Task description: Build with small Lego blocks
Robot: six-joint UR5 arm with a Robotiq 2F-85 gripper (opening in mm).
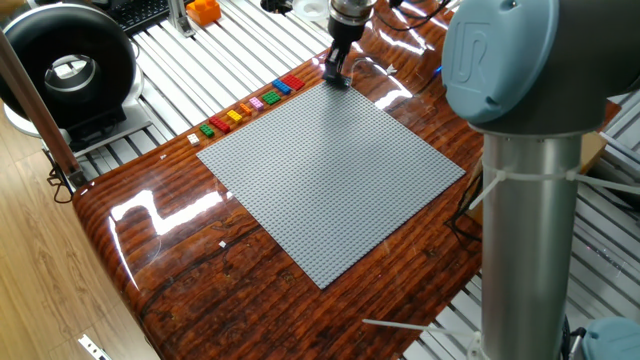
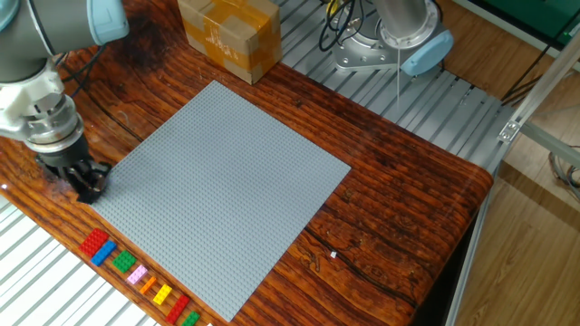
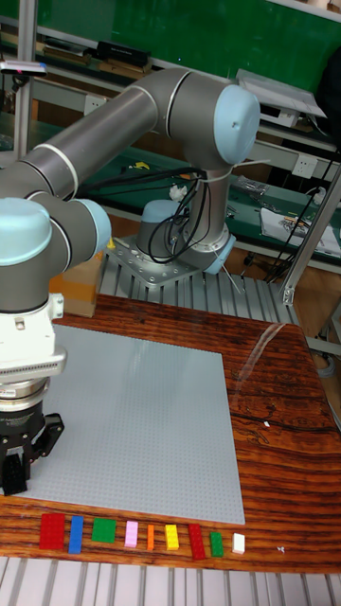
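The small Lego blocks [image 1: 250, 104] lie in a row on the wood along one edge of the grey baseplate [image 1: 330, 170]. In the other fixed view the blocks [image 2: 136, 274] run red, blue, green, pink, orange, yellow, red, green. The tall fixed view shows the same blocks [image 3: 133, 534] below the baseplate [image 3: 133, 426]. My gripper [image 1: 336, 79] hangs low over the wood just off the plate's corner, beyond the red end of the row. Seen in the other views, the gripper [image 2: 88, 188] [image 3: 14, 473] looks closed, and I see nothing between its fingers.
A cardboard box [image 2: 228, 36] stands past the far corner of the baseplate [image 2: 222, 181]. An orange plastic object [image 1: 203, 11] and a black round device [image 1: 68, 70] sit on the slatted metal surface beside the table. A small white piece [image 3: 239, 543] ends the row.
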